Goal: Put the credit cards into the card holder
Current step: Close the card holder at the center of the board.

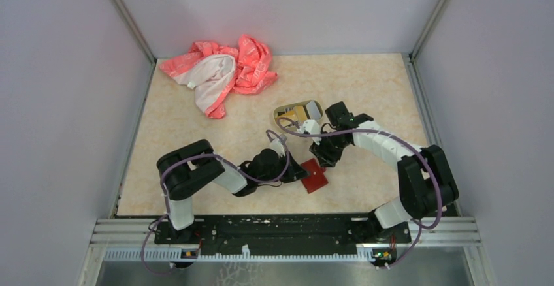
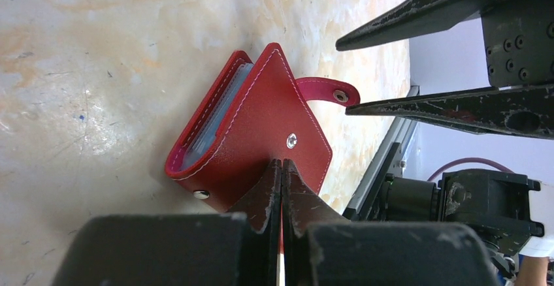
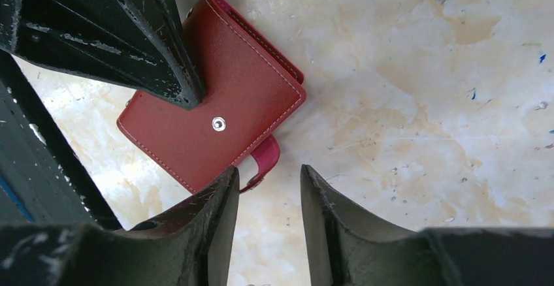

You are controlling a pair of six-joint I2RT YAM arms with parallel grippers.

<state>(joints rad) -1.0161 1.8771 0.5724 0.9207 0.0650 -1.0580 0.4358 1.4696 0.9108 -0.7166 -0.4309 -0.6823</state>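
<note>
The dark-red card holder lies on the table between the two arms. Its cover is lifted a little, showing pale bluish pockets. My left gripper is shut, its fingertips resting on top of the cover, below the snap stud. My right gripper is open just above the table. One of its fingers is beside the pink snap tab, and the tab is between the two. In the left wrist view the right gripper straddles the tab. A yellow-gold credit card lies in a tan tin tray behind.
A crumpled pink and white cloth lies at the back left. Grey walls close in the table on three sides. A black metal rail with the arm bases runs along the near edge.
</note>
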